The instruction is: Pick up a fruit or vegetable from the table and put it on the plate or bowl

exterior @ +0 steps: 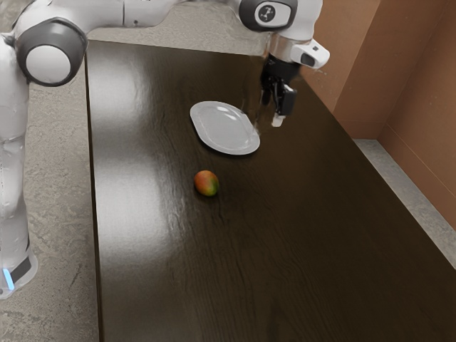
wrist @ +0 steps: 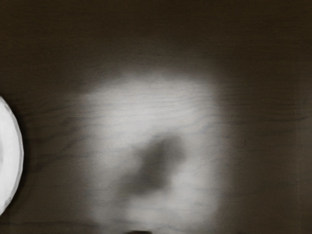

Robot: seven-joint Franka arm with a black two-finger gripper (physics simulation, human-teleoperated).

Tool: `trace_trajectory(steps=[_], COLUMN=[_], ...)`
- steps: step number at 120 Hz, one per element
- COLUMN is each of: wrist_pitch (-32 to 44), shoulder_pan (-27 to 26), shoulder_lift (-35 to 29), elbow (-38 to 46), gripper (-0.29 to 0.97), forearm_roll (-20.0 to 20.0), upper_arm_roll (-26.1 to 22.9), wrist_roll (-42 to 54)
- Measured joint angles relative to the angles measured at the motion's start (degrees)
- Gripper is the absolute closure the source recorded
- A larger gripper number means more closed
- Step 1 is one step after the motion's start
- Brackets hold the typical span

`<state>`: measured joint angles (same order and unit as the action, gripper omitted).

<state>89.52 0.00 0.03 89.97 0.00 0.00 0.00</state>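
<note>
Dark wooden table (exterior: pixel 320 235) carries a white plate (exterior: pixel 224 127) and, near it, 1 reddish-green fruit (exterior: pixel 206 183). Over the table just beside the plate's rim, the claw (exterior: pixel 275 112) hovers slightly parted, holding nothing.

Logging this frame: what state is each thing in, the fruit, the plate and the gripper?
fruit: lying on the table, apart from the plate, nothing touching it.
plate: flat on the table, nothing on it.
gripper: holding nothing, above the table just off the plate's edge toward the exterior view's right.
</note>
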Motion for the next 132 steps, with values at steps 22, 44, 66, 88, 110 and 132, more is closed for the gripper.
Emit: trace_trajectory(steps=[22,44,66,88,110,132], wrist_pitch=[-6.13,-9.29,-1.62,6.37,10.97,15.64], shoulder_pan=[10.19,8.63,8.13,8.72,8.97,8.96], shoulder_lift=[17.0,15.5,3.22,-4.76,-11.34,-9.18], elbow=[-29.59,-21.61,6.64,20.34,29.36,30.33], gripper=[0.0,0.0,0.0,0.0,0.0,0.0], forearm_roll=[0.29,0.33,-1.86,-4.26,-5.2,-5.13], upper_arm_roll=[-7.13,-8.61,-7.68,-5.88,-5.84,-5.89], wrist_roll=[3.18,3.86,4.25,3.67,3.1,4.12])
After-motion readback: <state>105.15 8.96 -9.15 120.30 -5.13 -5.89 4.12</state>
